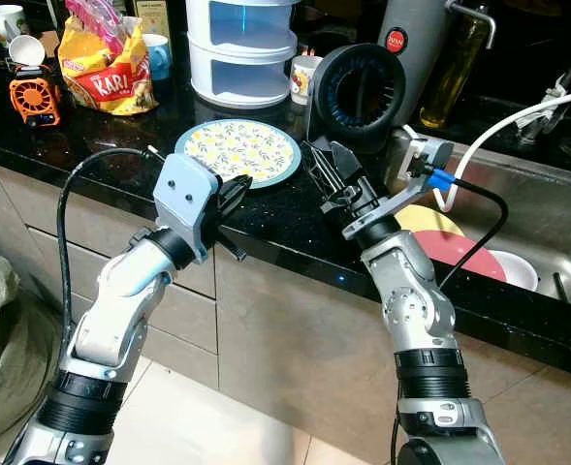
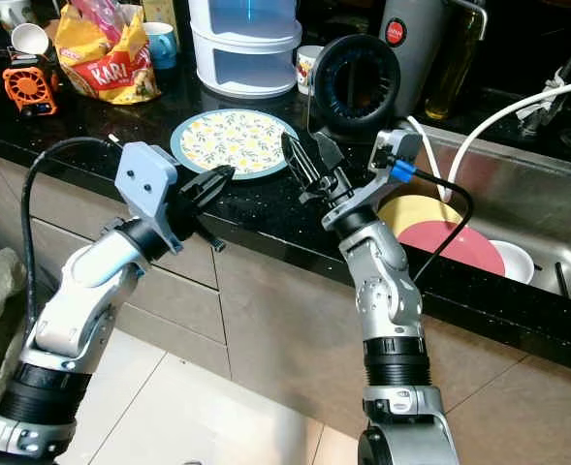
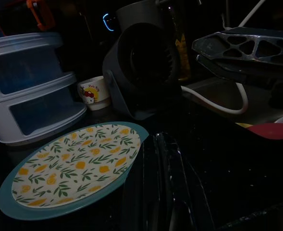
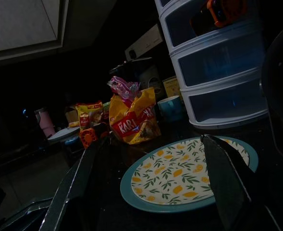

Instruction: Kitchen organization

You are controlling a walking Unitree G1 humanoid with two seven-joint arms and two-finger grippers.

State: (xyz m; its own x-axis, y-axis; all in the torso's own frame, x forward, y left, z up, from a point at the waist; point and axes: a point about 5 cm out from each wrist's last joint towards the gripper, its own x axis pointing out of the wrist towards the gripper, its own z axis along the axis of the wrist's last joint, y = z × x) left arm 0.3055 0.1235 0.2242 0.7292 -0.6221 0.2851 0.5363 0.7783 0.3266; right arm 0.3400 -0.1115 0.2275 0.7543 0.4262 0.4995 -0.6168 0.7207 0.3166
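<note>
The yellow snack bag (image 1: 104,68) reads "KARI" in white letters on red.

A round teal-rimmed plate (image 1: 238,151) patterned with yellow lemons and green leaves lies flat near the black tabletop's (image 1: 295,218) front edge.

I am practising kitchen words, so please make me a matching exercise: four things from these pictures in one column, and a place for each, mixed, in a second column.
Things:
1. plate
2. snack bag
3. red dish
4. left gripper

Places:
a. in the sink
b. at the counter's front edge
c. on the counter before the white drawers
d. beside the orange fan

Pairs: 1-c, 2-d, 3-a, 4-b
</note>
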